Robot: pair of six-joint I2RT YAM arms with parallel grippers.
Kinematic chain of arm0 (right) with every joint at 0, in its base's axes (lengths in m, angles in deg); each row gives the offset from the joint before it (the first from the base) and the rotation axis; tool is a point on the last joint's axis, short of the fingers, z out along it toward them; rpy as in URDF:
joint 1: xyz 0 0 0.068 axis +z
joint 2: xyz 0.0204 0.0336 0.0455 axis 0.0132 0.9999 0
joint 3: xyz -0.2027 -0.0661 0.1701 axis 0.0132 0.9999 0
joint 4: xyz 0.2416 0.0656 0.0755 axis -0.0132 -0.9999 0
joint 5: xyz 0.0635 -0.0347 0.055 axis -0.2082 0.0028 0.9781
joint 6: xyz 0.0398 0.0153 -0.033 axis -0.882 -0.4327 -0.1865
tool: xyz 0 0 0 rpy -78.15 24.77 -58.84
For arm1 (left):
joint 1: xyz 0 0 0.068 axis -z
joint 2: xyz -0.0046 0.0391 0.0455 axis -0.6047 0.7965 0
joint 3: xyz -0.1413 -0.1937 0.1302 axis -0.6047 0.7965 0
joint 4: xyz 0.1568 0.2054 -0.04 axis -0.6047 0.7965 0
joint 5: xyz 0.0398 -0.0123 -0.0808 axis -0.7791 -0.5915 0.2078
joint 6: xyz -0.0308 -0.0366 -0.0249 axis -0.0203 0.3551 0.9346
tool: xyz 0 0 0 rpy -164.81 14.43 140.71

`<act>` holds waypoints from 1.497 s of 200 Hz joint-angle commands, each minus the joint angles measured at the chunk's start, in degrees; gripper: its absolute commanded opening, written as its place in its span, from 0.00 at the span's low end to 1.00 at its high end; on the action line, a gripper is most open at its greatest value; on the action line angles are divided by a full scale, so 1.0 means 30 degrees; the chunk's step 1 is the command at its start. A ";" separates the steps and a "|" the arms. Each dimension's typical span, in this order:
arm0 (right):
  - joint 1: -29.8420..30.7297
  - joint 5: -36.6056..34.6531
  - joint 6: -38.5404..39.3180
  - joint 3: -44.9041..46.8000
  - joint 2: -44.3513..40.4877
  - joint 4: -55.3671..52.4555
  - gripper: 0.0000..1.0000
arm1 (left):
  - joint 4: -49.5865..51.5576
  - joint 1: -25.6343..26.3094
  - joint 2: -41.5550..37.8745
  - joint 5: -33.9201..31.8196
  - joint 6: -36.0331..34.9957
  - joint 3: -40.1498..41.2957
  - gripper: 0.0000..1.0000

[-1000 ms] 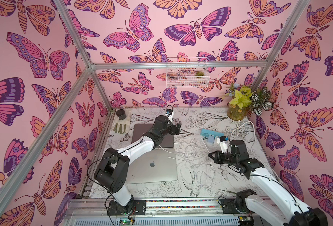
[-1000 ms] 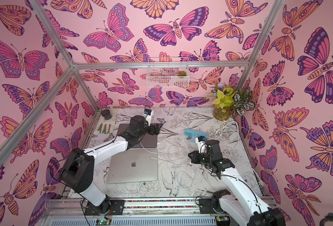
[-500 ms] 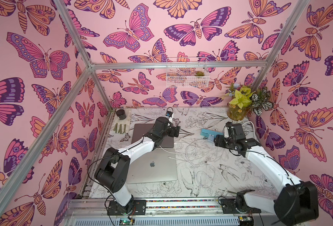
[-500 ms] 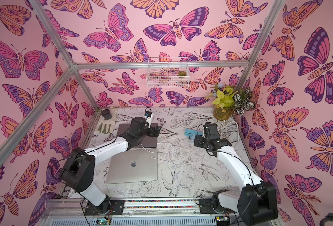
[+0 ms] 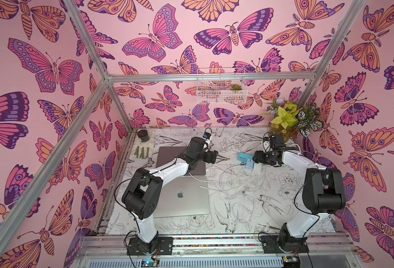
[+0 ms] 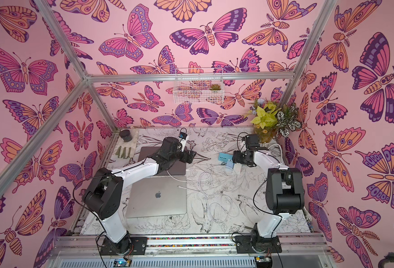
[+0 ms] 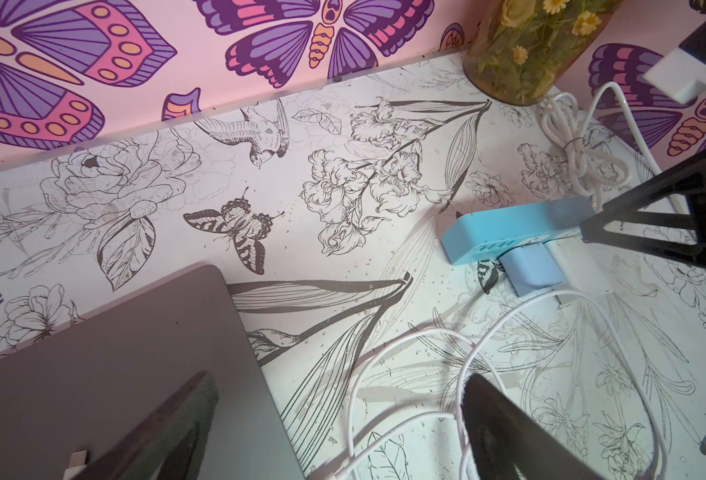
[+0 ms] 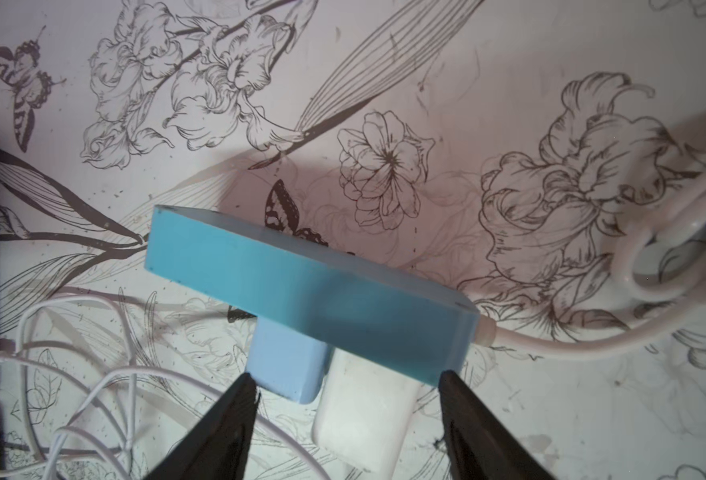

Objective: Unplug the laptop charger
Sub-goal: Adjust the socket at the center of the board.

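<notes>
- Right arm (image 5: 295, 162) has swung back toward the far right corner of the surface (image 5: 237, 139) since a second ago. Its right hand (image 8: 347, 376) has gone from closed to partly open, holding nothing, with its fingertips straddling the plugs.
- Silver laptop (image 5: 182, 205) lies shut by the near edge, and a darker grey laptop (image 5: 168, 155) sits just behind it. My left hand (image 7: 339, 376) hovers at the grey one's right edge, jaws apart and empty.
- Blue power strip (image 8: 301, 282) lies toward the far right corner, with a pale blue adapter (image 8: 285, 365) and the white charger brick (image 8: 364, 419) plugged in side by side.
- That brick looks rigid, light and slick. I'd pinch its flat sides close to the strip, never the limp white cable (image 5: 228, 178). I expect the light strip to drag along unless braced.
- Only the Apple logo (image 5: 180, 194) reads; I can make out no lettering on strip or brick.
</notes>
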 commanded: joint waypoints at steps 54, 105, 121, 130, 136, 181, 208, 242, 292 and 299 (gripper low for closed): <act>0.0483 -0.0991 0.5627 -0.2554 0.1792 -0.0662 0.77 | 0.0329 0.0002 0.1185 0.0566 -0.0247 -0.0352 0.95; 0.0446 0.1075 1.0979 -0.6808 0.5273 -0.5661 0.74 | 0.0328 -0.0005 0.1244 0.0671 -0.0299 -0.0230 0.96; 0.0446 0.1844 1.2546 -0.8371 0.6343 -0.7642 0.72 | 0.0329 -0.0005 0.1062 0.0628 -0.0291 -0.0100 0.96; 0.0421 0.1659 1.3244 -0.8791 0.6752 -0.8241 0.72 | 0.0329 -0.0005 0.0916 0.0529 -0.0302 0.0014 0.96; 0.0442 0.1282 1.3417 -0.9055 0.7009 -0.8403 0.70 | 0.0329 -0.0005 0.0839 0.0441 -0.0322 0.0099 0.96; 0.0131 0.1846 1.5135 -1.1206 0.8597 -1.0432 0.62 | 0.0329 -0.0009 0.0775 0.0363 -0.0172 0.0298 0.96; -0.0023 0.3785 1.5797 -1.0905 0.7648 -1.0704 0.68 | 0.0299 -0.0005 0.0738 0.0440 0.0033 0.0504 0.96; 0.0008 0.4674 1.5981 -0.9347 0.6216 -0.9591 0.66 | 0.0328 -0.0005 0.0909 0.0568 0.0185 0.0431 0.97; -0.0052 0.1675 1.6407 -1.0153 0.7920 -1.0139 0.49 | 0.0329 -0.0035 0.0699 0.0437 -0.0044 0.0461 0.97; -0.0075 0.1612 1.6580 -1.0326 0.8074 -1.0251 0.46 | 0.0329 -0.0035 0.0684 0.0422 -0.0032 0.0461 0.97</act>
